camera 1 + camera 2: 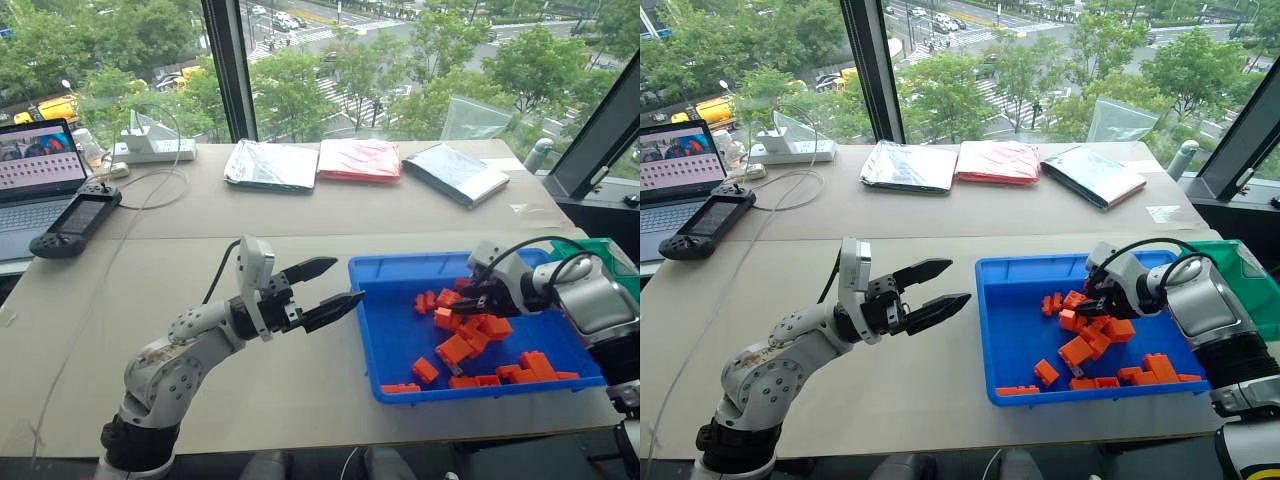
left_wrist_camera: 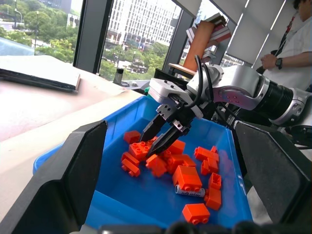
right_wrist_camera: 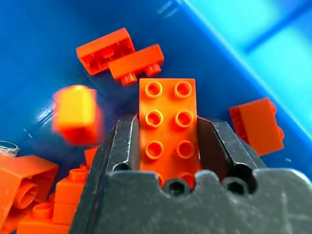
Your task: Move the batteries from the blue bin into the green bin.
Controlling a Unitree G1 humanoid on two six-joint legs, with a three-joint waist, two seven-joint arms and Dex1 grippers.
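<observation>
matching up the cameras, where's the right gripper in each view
Left eye view: right gripper right of centre, over the orange bricks in the blue bin.
Right eye view: right of centre, over the same pile.
Left wrist view: tips down in the brick pile.
Right wrist view: its fingers flank an eight-stud orange brick.
Shared landmark: the blue bin.

Honestly nothing readable here. There's a battery (image 2: 190,191) lying in the blue bin (image 2: 122,122), just below the right gripper (image 2: 157,138) among the bricks, and it has some dark print on its label, but too small to make out.
</observation>
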